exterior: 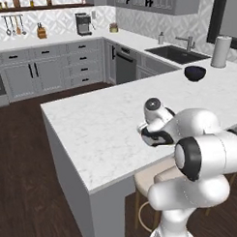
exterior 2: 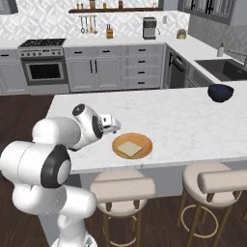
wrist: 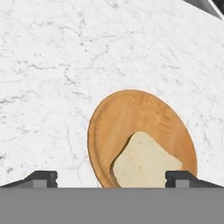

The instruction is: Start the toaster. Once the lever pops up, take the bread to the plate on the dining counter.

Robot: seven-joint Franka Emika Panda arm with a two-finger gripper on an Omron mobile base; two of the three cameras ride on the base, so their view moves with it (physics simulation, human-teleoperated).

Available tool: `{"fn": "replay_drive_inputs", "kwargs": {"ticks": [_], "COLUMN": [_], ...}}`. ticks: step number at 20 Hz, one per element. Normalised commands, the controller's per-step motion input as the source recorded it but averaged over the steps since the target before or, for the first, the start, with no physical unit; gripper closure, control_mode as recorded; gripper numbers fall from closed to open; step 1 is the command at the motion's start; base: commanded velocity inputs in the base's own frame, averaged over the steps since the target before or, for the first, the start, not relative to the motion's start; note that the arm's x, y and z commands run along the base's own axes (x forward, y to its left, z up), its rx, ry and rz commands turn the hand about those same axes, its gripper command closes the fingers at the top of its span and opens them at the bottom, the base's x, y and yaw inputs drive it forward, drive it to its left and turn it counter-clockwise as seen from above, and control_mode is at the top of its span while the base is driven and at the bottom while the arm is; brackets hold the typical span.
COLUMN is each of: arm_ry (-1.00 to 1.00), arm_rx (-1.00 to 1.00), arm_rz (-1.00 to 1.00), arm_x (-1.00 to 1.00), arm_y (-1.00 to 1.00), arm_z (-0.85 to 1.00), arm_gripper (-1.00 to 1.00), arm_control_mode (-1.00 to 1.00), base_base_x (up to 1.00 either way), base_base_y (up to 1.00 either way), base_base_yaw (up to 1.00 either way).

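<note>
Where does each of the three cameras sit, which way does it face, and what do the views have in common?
Left base view: behind the arm on its left, facing the dining counter and black bowl; white arm at lower right.
Right base view: behind on the right, facing the plate holding the bread; arm at lower left.
Hand view: on the hand, looking down at the plate; open gripper at bottom.
Shared: plate and bread in right base and hand views.

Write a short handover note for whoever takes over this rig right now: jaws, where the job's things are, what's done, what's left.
Gripper: jaws open, holding nothing, just above the plate.
Bread: lying flat on the plate, within its rim.
Plate: on the dining counter, near the stool-side edge; black bowl far off toward the sink.
Done: bread delivered and released.
Left: probably only lifting the arm clear.
</note>
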Motion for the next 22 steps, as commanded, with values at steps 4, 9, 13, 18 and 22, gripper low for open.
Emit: {"fn": "replay_drive_inputs", "kwargs": {"ticks": [4,9,13,18,22], "arm_ry": [-0.02,0.06,0.08,0.01,-0.02], "arm_rx": [0.25,0.15,0.03,0.00,0.00], "arm_rz": [0.06,0.00,-0.03,-0.03,-0.01], "arm_x": [-0.41,-0.96,-1.00,-1.00,-1.00], "arm_y": [0.00,-0.13,-0.35,-0.29,-0.08], "arm_z": [1.00,0.90,0.45,-0.01,-0.29], "arm_gripper": [-1.00,-1.00,-1.00,-1.00,-1.00], "arm_control_mode": [-1.00,-1.00,-1.00,-1.00,-1.00], "base_base_x": [0.00,0.00,0.00,0.00,0.00], "base_base_y": [0.00,0.00,0.00,0.00,0.00], "base_base_yaw": [0.00,0.00,0.00,0.00,0.00]}}
